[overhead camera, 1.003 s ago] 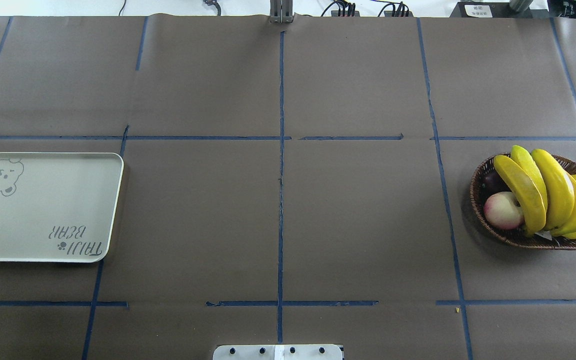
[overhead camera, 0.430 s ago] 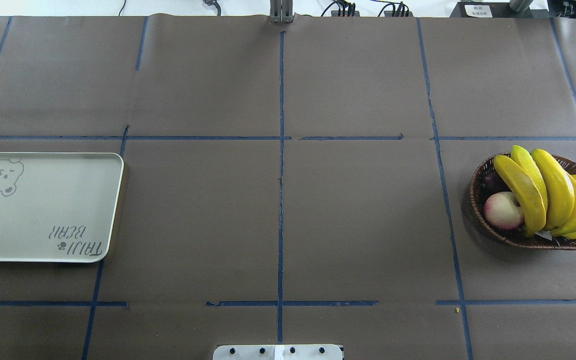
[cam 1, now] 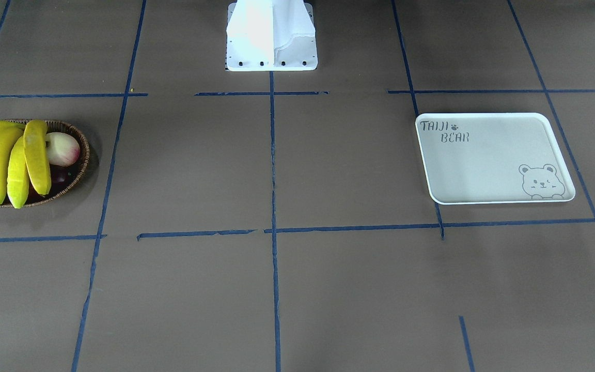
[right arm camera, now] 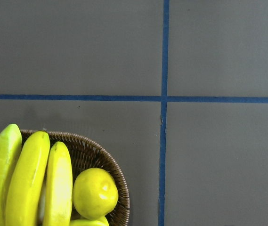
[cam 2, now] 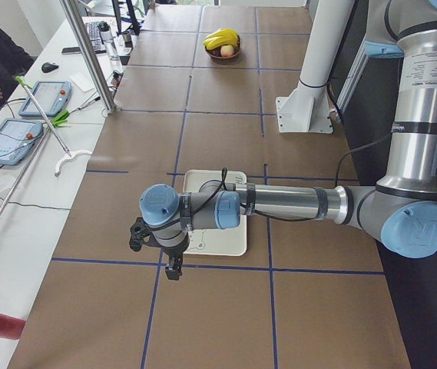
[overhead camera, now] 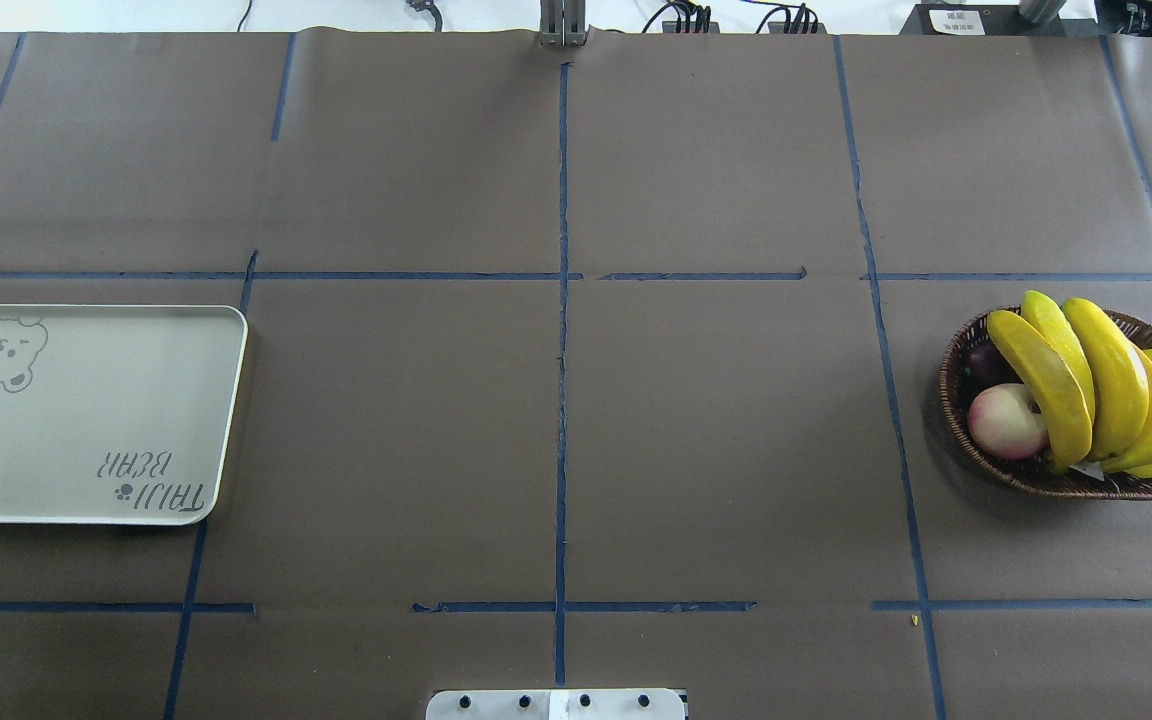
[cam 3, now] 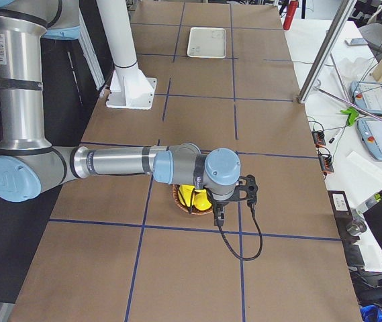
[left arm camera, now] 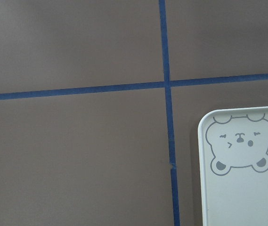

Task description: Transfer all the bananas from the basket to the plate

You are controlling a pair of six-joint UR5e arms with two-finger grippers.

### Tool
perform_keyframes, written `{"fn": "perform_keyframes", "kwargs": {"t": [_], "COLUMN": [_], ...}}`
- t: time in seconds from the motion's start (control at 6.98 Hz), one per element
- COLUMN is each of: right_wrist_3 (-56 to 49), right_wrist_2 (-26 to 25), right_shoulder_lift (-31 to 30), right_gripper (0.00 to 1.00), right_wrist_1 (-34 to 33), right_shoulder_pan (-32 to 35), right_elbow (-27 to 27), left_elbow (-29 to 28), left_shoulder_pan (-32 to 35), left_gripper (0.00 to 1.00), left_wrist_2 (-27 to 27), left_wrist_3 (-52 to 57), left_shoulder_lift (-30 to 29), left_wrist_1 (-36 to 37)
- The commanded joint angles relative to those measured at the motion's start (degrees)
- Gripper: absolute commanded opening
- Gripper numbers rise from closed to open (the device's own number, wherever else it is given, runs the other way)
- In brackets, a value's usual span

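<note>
nothing transferred so far: bananas (overhead camera: 1086, 385) all piled in the basket (overhead camera: 1026, 480) at 3 o'clock, plate (overhead camera: 86, 420) bare at 9 o'clock. left end effector (cam 2: 173, 270) and right end effector (cam 3: 219, 218) hover above; can't tell their opening.

Bananas (overhead camera: 1116, 375): smooth yellow skin, slight sheen. Basket (overhead camera: 1031, 478): brown woven wicker, rough. Plate (overhead camera: 86, 420): white, smooth, looks plastic, semi-matt w/ grey print. Table cover (overhead camera: 716, 450): brown paper, matt, no glare. Grid lines (overhead camera: 562, 400): blue tape, edges torn in spots. Left arm tube (cam 2: 287, 204): silver metal, satin; joint caps (cam 2: 157, 204): blue plastic, glossy. Lemon-like fruit (right arm camera: 95, 192): finely dimpled, shiny.
</note>
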State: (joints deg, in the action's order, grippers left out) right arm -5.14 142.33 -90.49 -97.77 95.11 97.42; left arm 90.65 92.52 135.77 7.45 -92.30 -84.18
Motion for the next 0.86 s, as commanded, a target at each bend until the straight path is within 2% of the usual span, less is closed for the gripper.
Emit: {"fn": "perform_keyframes", "kwargs": {"t": [0.0, 0.14, 0.29, 0.57, 0.72], "right_wrist_3": [1.7, 7.2, 16.1, 28.0, 32.3], "right_wrist_2": [2.6, 1.6, -2.1, -6.0, -8.5], "right_shoulder_lift": [0.9, 1.1, 1.1, 1.0, 1.0], "right_gripper": [1.00, 1.00, 1.00, 1.00, 1.00], "right_wrist_1": [0.7, 0.7, 0.7, 0.9, 1.0], "right_shoulder_pan": [-2.6, -6.7, -11.6, -20.4, -25.8], "right_elbow": [2.5, 7.2, 12.6, 20.0, 22.0], "left_elbow": [2.8, 2.7, 2.7, 2.7, 2.8], "left_shoulder_pan": [-2.0, -4.8, -5.5, -8.0, -8.6], "left_gripper": [1.00, 1.00, 1.00, 1.00, 1.00], "left_wrist_2": [-0.1, -0.1, -0.1, 0.0, 0.0], "left_wrist_3": [-8.6, -12.9, -15.7, -20.4, -21.2], "left_shoulder_lift": [-0.2, 0.1, 0.3, 0.3, 0.3], "left_wrist_1": [-3.6, -7.9, -10.7, -14.2, -14.6]}}
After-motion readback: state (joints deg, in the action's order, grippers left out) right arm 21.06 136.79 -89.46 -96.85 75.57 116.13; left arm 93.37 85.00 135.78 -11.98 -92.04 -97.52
